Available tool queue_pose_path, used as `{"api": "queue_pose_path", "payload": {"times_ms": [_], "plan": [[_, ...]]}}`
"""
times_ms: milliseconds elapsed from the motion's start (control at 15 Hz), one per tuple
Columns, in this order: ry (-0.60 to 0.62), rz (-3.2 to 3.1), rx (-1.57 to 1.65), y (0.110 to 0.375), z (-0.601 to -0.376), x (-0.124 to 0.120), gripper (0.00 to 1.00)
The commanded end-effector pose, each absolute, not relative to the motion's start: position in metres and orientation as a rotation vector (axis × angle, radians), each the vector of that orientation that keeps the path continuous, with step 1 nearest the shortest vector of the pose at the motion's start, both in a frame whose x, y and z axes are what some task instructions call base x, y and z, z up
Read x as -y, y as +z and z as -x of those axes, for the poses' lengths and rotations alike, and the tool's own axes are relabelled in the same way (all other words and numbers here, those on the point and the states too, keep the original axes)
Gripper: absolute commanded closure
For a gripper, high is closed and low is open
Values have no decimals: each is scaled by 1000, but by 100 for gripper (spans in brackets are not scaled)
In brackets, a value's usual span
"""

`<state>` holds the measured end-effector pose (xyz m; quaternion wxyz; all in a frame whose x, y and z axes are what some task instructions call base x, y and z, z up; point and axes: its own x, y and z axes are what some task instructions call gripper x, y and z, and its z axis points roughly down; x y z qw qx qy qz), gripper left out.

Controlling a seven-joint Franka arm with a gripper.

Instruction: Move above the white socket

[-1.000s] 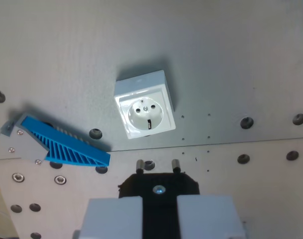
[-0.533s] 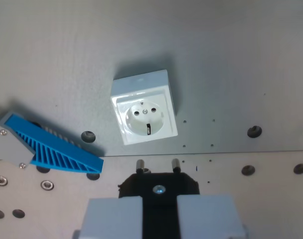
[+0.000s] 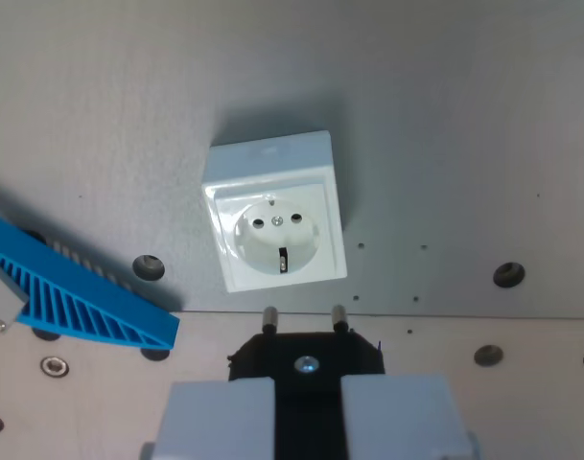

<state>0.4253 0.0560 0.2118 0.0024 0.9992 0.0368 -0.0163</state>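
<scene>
A black plug (image 3: 306,356) is held tight between the two grey fingers (image 3: 224,417) of the gripper (image 3: 307,414) at the bottom of the wrist view. Two metal pins (image 3: 269,317) are seen sticking out from the plug's far edge. The white socket (image 3: 275,213) is found just beyond the pins, near them but not touching, and a little toward the wrist view's left. It is set on a grey plate (image 3: 435,115) with its round face turned to the camera. No words or labels can be read on it. A blue ribbed part (image 3: 76,297) is seen at the wrist view's left, apart from the socket. Small round holes (image 3: 508,275) are dotted across the plate.
</scene>
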Motion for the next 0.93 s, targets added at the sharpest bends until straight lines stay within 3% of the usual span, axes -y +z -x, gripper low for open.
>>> {"api": "queue_pose_path", "payload": {"times_ms": [67,933], "plan": [[95,-3118,-277,195,-418,-58,100],[93,-3094,-361,132,-396,-62,100]]}}
